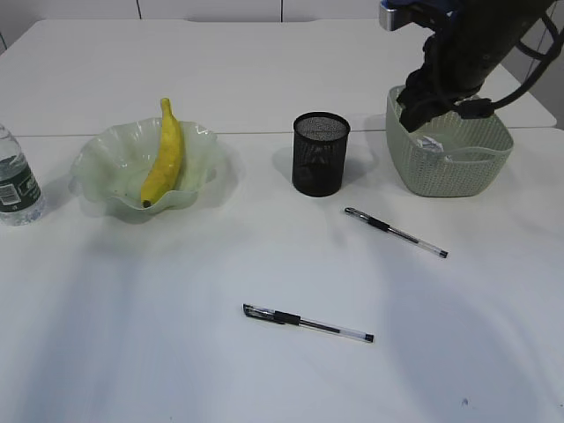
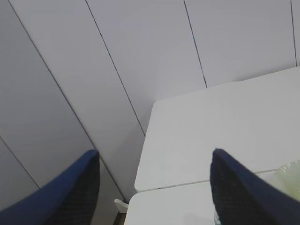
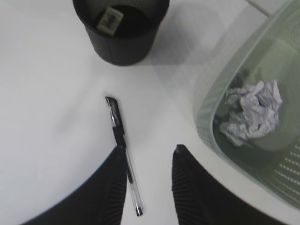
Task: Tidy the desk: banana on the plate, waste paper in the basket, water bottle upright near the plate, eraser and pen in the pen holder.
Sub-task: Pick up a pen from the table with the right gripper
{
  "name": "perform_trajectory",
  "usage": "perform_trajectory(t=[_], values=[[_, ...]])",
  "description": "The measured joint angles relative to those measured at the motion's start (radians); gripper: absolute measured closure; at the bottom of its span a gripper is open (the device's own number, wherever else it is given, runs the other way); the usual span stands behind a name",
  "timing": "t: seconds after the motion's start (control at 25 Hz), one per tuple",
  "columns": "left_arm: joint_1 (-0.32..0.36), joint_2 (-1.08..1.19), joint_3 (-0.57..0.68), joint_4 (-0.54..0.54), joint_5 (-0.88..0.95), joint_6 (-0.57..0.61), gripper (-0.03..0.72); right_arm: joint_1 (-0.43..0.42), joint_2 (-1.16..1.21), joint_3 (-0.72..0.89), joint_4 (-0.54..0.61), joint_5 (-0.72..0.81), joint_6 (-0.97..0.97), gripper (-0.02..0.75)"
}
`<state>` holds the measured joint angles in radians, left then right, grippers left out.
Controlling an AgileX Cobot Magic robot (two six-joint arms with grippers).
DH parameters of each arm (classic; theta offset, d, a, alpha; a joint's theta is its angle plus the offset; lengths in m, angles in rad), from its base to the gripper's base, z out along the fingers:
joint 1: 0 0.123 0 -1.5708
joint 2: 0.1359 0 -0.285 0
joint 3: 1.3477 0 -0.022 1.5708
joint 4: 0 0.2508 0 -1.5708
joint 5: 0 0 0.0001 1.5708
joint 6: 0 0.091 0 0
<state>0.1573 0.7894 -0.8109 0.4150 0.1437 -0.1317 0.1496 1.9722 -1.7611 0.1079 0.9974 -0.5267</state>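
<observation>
A yellow banana lies in the pale green plate. A water bottle stands upright at the left edge, next to the plate. The black mesh pen holder holds the eraser. Crumpled waste paper lies in the green basket. One pen lies right of the holder, and it also shows in the right wrist view. A second pen lies nearer the front. My right gripper is open and empty, high above the table by the basket. My left gripper is open and empty.
The left wrist view shows mainly the table's far left corner and the wall panels behind it. A seam runs between the two tabletops behind the plate and holder.
</observation>
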Motion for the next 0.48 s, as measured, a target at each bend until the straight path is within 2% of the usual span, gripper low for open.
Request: perform_trajectory(t=[0.16, 0.48], values=[[0.000, 0.000, 0.000, 0.000, 0.000, 0.000, 0.167, 0.000, -0.001, 0.000, -0.108, 0.061, 0.038, 0.489], [0.000, 0.000, 0.000, -0.002, 0.000, 0.000, 0.167, 0.000, -0.002, 0.000, -0.143, 0.135, 0.049, 0.489]])
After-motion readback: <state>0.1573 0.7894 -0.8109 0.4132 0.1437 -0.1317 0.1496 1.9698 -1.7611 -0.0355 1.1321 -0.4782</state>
